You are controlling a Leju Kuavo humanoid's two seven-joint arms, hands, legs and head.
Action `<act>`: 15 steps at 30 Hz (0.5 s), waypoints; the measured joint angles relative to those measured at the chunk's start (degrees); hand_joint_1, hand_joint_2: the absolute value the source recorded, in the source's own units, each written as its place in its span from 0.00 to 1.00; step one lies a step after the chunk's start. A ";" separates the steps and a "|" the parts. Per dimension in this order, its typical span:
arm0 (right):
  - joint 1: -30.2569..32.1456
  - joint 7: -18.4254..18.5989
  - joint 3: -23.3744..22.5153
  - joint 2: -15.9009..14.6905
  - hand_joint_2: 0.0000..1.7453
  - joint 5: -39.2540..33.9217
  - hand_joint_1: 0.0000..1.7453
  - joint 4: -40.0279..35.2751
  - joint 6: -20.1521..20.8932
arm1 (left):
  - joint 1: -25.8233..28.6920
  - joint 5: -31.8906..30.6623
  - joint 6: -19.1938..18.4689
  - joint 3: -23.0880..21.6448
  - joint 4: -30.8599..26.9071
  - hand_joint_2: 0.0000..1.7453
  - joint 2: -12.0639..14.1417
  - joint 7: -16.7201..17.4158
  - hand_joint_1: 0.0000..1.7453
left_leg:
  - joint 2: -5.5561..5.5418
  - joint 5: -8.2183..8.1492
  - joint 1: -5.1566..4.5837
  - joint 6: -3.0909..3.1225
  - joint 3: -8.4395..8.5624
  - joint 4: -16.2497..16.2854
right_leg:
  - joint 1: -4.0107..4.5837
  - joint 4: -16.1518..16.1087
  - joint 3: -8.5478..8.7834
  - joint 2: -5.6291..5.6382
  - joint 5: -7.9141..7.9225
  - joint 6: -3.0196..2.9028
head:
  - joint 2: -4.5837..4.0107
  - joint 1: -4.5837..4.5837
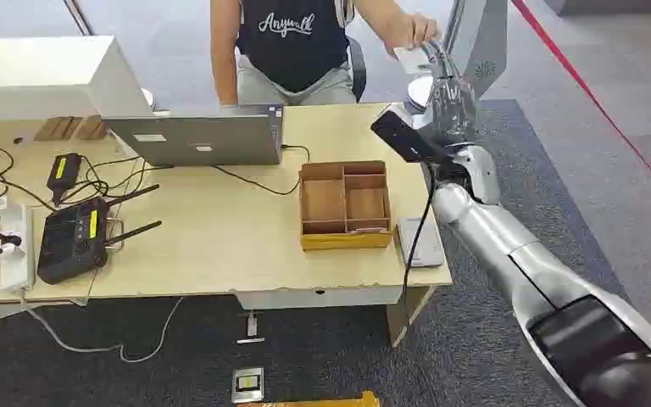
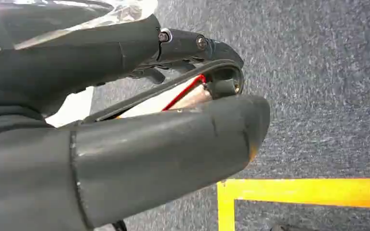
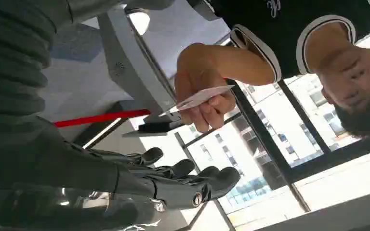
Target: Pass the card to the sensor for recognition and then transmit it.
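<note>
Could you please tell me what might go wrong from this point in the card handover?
1. The person's hand holds the card, apart from the right hand, whose fingers are spread; the handover could be judged incomplete.
2. The right hand is raised beyond the desk corner near the person; moving now might bump them.
3. Lowering the arm could catch the black cable running along it.

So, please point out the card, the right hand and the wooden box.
card (image 3: 200,97), right wrist view, middle of its white face.
right hand (image 3: 173,178), right wrist view, base of its fingers.
wooden box (image 1: 345,240), head view, front wall.
</note>
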 joint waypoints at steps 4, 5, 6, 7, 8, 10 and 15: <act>-0.28 1.77 1.77 1.85 1.00 3.07 0.00 2.40 -0.35 | 0.00 -0.52 -0.18 -0.59 0.02 0.00 0.13 -0.22 0.00 | -0.01 0.00 -0.01 0.00 -0.01 0.01 | 0.00 -0.02 -0.01 0.00 0.00 0.00 | 0.00 -0.02; -0.27 2.05 2.16 2.23 1.00 3.73 0.00 2.95 -0.59 | 0.00 -0.52 -0.20 -0.81 0.02 0.00 0.17 -0.33 0.00 | -0.01 0.00 -0.01 0.00 -0.01 0.01 | 0.00 -0.02 -0.01 0.00 0.00 0.00 | 0.00 0.00; -0.28 2.27 2.49 2.53 1.00 4.02 0.00 3.43 -0.72 | 0.00 -0.55 -0.26 -0.94 0.02 0.00 0.22 -0.39 0.00 | -0.01 0.00 -0.01 0.00 -0.01 0.01 | 0.00 -0.02 -0.01 0.00 0.00 0.00 | 0.00 0.00; -0.27 2.34 2.70 2.75 1.00 4.19 0.00 3.93 -0.76 | 0.00 -0.55 -0.28 -1.14 0.02 0.00 0.26 -0.42 0.00 | 0.00 0.00 -0.01 0.00 -0.01 0.01 | 0.00 -0.02 -0.01 0.00 0.00 0.00 | 0.00 0.00; -0.27 2.36 2.93 2.97 1.00 4.24 0.00 4.24 -0.79 | 0.01 -0.55 -0.31 -1.29 0.02 0.00 0.28 -0.46 0.00 | 0.00 0.00 -0.01 0.00 -0.01 0.01 | 0.00 -0.02 -0.02 0.00 0.00 0.00 | 0.00 0.00; -0.28 2.47 3.34 3.23 1.00 4.37 0.00 4.89 -0.83 | 0.01 -0.57 -0.35 -1.38 0.02 0.00 0.37 -0.46 0.00 | 0.00 0.00 -0.01 0.00 -0.01 0.01 | 0.00 -0.02 -0.02 0.00 0.00 0.00 | 0.00 0.00; -0.32 3.15 4.19 3.56 1.00 5.94 0.00 6.27 -1.33 | 0.02 -0.85 -0.70 -1.75 0.02 0.00 0.54 -0.52 0.00 | 0.00 0.00 -0.01 0.00 -0.01 0.01 | 0.00 -0.01 -0.03 0.00 0.00 0.00 | 0.00 0.00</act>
